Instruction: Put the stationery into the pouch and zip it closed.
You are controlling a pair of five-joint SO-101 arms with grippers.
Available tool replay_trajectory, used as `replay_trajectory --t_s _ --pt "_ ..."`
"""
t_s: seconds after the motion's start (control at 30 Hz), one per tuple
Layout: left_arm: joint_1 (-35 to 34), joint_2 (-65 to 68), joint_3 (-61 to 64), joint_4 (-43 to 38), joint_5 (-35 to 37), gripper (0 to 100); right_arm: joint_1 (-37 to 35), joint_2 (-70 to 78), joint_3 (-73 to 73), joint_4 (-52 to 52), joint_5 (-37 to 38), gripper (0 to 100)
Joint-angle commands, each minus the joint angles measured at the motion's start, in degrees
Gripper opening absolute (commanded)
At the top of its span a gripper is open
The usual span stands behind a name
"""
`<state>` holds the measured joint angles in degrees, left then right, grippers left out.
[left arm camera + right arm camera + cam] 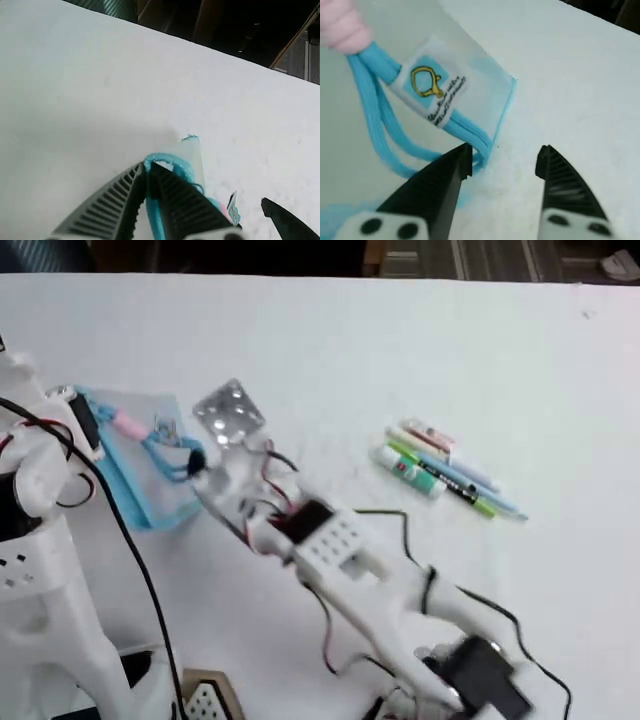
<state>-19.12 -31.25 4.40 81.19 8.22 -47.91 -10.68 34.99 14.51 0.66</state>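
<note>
At the left side of the white table, the soft pale-blue pouch is lying flat, with both arms positioned at it. The left gripper is biting down, its ribbed grey fingers pressed together on a turquoise strand at the pouch's edge, pinning that end. The right gripper is hovering over the pouch's other corner with its black fingers standing apart and holding nothing. One tip is sitting just beside the looped turquoise cord, which is carrying a white label tag and a pink bead. Well apart from the pouch, toward the table's right, the bundle of pens and markers is lying in a loose row with no gripper near it. Judging by this, the task is barely starting: no stationery is in the pouch, every piece is waiting to be carried over, and the zipping is left too. Whether the pouch mouth is open I cannot tell.
</note>
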Motion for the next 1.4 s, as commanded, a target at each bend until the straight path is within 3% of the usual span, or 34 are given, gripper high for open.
replay_trajectory --t_s 0.0,0.2,0.33,0.53,0.77,1.07,1.37 --pt "0.1 2.9 2.0 1.2 0.0 2 -0.6 7.3 -8.2 -1.5 2.7 21.9" --pt "0.1 2.9 2.2 1.6 -0.1 2 1.2 17.2 -14.8 -2.5 3.4 21.9" --pt "0.2 2.9 3.4 1.2 -0.1 2 1.7 19.6 -15.5 -10.0 3.9 21.9" --pt "0.2 2.9 3.2 1.1 -0.1 2 0.6 20.1 -15.1 -18.4 11.5 20.6" --pt "3.0 2.9 3.3 -0.8 -0.1 2 0.4 20.0 -15.1 -27.1 18.8 1.2" --pt "2.9 2.9 3.1 -1.0 -0.1 2 7.2 14.5 -13.7 -26.9 19.1 1.6" --pt "2.9 2.9 3.5 -5.8 0.2 2 8.6 -6.5 -4.6 -18.9 17.4 1.6"
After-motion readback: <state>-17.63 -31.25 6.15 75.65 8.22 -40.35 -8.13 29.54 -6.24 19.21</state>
